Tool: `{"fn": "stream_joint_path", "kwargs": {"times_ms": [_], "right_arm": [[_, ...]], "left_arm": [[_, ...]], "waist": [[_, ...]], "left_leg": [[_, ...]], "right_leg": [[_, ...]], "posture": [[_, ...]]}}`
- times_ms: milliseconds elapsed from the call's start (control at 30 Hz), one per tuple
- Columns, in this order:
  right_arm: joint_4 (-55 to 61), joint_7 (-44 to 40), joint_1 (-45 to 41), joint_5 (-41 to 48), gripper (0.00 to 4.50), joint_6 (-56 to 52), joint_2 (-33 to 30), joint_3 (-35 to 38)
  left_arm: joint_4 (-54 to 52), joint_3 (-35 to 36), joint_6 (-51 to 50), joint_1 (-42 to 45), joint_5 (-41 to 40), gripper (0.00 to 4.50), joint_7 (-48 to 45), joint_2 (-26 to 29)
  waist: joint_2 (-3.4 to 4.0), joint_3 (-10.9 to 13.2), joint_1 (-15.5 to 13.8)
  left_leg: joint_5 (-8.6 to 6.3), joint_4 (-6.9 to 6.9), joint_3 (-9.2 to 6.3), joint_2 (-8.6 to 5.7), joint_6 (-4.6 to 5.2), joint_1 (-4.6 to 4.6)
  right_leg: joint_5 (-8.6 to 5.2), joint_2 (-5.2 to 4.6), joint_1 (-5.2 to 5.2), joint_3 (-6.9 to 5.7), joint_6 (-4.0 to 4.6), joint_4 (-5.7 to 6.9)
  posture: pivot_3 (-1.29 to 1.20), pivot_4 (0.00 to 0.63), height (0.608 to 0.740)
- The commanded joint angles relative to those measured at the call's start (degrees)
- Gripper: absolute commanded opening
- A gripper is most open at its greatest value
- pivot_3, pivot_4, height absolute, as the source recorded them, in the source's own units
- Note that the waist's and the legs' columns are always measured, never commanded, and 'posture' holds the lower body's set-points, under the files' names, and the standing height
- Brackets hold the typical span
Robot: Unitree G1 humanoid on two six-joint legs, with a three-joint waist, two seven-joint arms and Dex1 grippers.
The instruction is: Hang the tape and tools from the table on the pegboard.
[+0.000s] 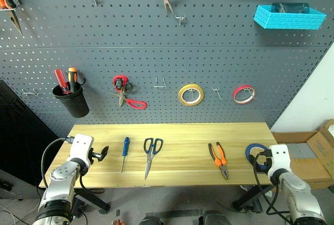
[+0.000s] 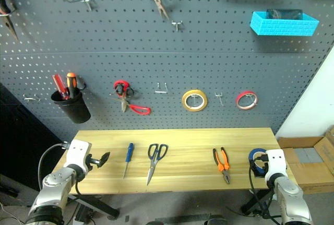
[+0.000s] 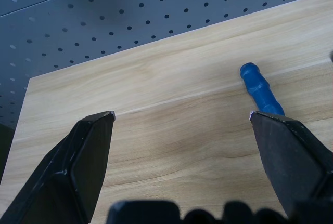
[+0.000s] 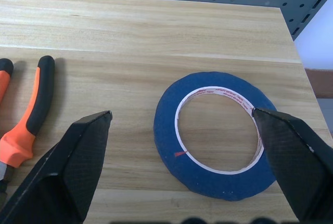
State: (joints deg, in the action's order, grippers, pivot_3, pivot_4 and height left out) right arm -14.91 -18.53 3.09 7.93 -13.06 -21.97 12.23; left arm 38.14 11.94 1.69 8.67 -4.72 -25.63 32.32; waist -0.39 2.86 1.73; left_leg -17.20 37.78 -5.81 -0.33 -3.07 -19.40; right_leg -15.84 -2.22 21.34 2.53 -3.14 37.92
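- The big dark grey pegboard [image 1: 156, 52] full of little holes stands behind the table, far ahead of both grippers.
- The long light yellow wooden table [image 1: 182, 136] lies flat under both grippers.
- A bright blue plastic basket [image 1: 289, 17] hangs high on the board, far up above the right gripper.
- A black round cup [image 1: 73, 99] holding red and orange screwdrivers hangs on the board, above and ahead of the left gripper.
- The left gripper [image 1: 102, 153] is over the table's left end, and its two black fingers [image 3: 83, 156] are spread wide with nothing between them.
- The right gripper [image 4: 182, 117] is over the table's right end, fingers also spread wide and holding nothing.
- The long scissors with dark blue handles [image 1: 151, 154] lie flat on the table, well to the right of the left gripper.
- The pliers with orange and black handles [image 1: 219, 158] lie flat on the table, to the left of the right gripper.
- The thin blue ring of tape [image 4: 216, 135] lies flat on the table just ahead of the right gripper, close to its right finger.
- The slim screwdriver with a blue handle [image 1: 124, 152] lies on the table just right of the left gripper, near its right finger.
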Motion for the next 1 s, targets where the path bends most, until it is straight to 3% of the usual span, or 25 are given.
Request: {"fn": "stream_joint_path", "kwargs": {"times_ms": [33,700,1000], "right_arm": [[2.44,0.21,-0.31,0.48,4.50,0.31,-0.69,1.15],[3.41,-0.07,-0.08,-0.25,4.50,-0.36,-1.57,0.56],[10.44,-1.60,-0.34,-2.53,4.50,-6.36,-3.55,-2.99]], "left_arm": [[-1.90,0.99,0.34,0.87,-0.36,4.47,-0.03,1.58],[-2.16,1.56,0.38,1.00,-0.72,4.47,0.24,1.13],[-14.09,-2.17,-5.44,0.84,-2.19,4.47,-5.32,-0.60]], "waist": [[0.00,0.00,0.01],[0.03,0.09,0.04],[0.14,1.06,0.05]], "left_leg": [[0.00,0.00,0.00,0.00,0.00,0.00],[0.00,-0.01,0.00,0.00,0.00,0.00],[0.00,-0.01,-0.02,0.00,0.01,-0.01]], "right_leg": [[0.00,0.00,0.00,0.00,0.00,0.00],[-0.14,0.00,0.00,0.00,-0.22,-0.01],[-0.15,0.00,-0.01,0.00,-0.23,-0.01]], "posture": [[0.00,0.008,0.740],[0.00,0.032,0.740],[0.00,0.070,0.740]]}}
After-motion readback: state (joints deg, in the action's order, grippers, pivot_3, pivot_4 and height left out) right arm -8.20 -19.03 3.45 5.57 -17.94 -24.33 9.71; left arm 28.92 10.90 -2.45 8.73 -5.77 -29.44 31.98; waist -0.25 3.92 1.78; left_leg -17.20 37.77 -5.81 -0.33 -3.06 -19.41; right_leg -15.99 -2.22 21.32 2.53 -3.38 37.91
